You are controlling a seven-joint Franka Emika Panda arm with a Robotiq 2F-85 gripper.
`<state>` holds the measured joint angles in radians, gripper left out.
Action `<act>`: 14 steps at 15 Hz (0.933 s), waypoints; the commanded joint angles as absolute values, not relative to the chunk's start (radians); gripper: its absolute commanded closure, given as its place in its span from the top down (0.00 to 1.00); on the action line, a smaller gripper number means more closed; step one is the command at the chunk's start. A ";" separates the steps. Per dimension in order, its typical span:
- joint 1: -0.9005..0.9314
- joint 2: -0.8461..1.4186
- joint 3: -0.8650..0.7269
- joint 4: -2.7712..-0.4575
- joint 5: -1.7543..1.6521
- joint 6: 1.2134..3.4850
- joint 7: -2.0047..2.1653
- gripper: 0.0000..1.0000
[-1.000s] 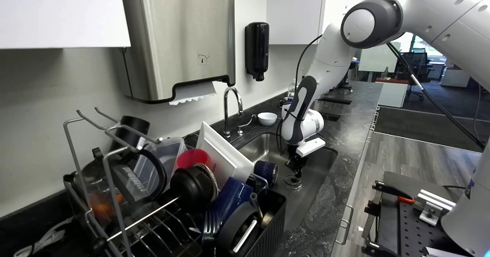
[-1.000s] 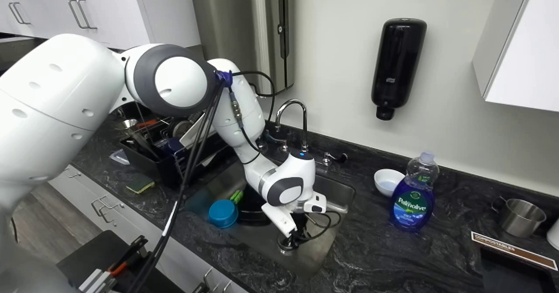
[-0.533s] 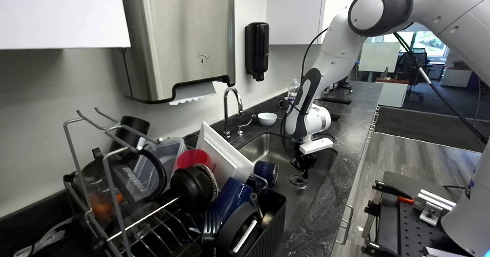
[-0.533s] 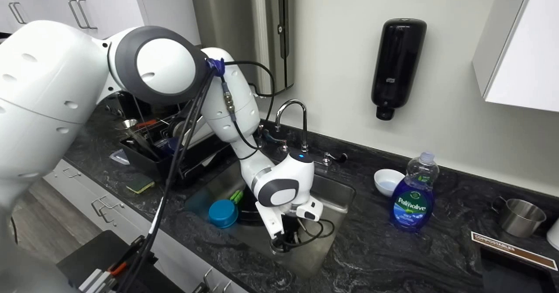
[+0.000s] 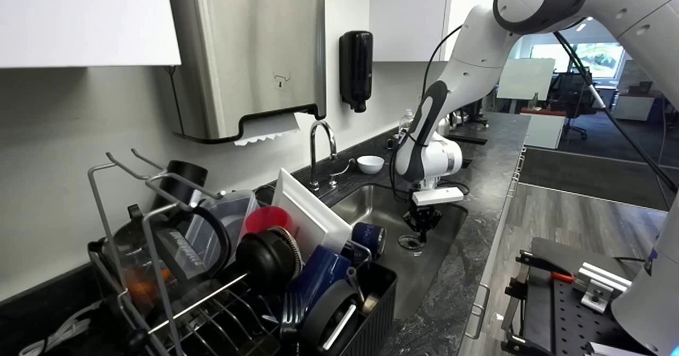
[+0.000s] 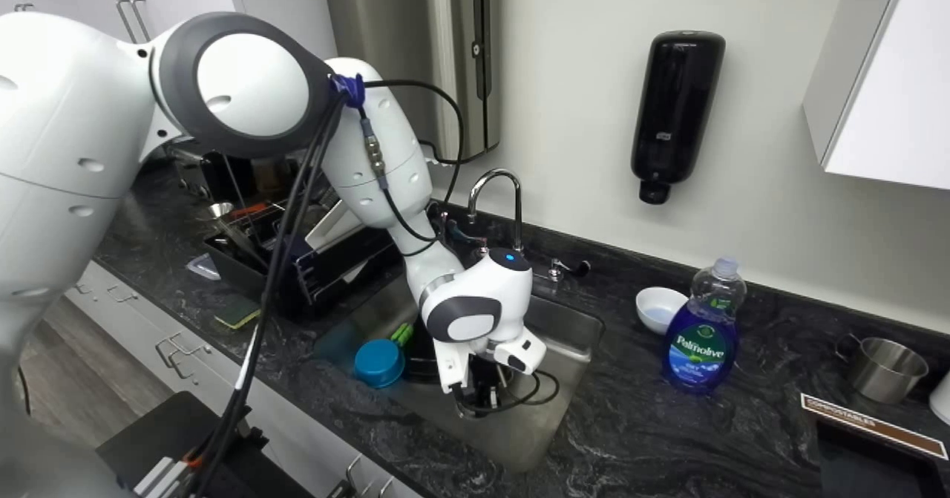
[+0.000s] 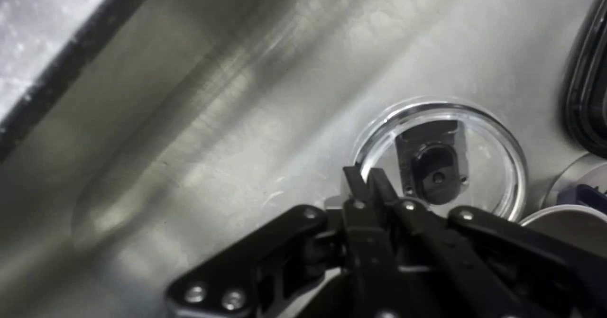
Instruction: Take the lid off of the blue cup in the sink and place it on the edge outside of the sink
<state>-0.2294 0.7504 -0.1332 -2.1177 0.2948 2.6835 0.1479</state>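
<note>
The clear round lid with a dark slider shows in the wrist view [image 7: 436, 166] and in an exterior view [image 5: 411, 244]. My gripper [image 7: 364, 170] is shut on its rim, one finger outside and one inside. In an exterior view the gripper [image 5: 421, 236] hangs over the sink [image 5: 406, 297], and the lid appears to be above the sink floor. A dark blue cup [image 5: 368, 238] lies on its side near the dish rack in an exterior view. A blue round vessel [image 6: 379, 363] shows at the sink's left; I cannot tell if it is the same cup.
The dark stone counter edge [image 5: 469, 271] runs along the sink's front. A full dish rack [image 5: 212, 313] stands beside the sink. The faucet [image 6: 517, 216], a white bowl [image 6: 659, 309] and a soap bottle [image 6: 701, 335] stand behind and to the right. A sponge [image 6: 239, 314] lies on the counter.
My gripper has moved toward the sink's front side and then slightly up, and the lid has moved with it. The arm's elbow has risen. The blue cup and the dishes have not moved.
</note>
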 commanded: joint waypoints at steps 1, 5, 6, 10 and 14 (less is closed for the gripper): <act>-0.242 0.679 -0.127 -2.182 0.324 2.712 0.178 0.02; -0.240 0.626 -0.146 -2.214 0.326 2.712 0.214 0.02; -0.244 0.612 -0.150 -2.222 0.326 2.707 0.218 0.02; -0.242 0.551 -0.187 -2.262 0.317 2.695 0.242 0.02; -0.245 0.484 -0.214 -2.313 0.316 2.692 0.258 0.02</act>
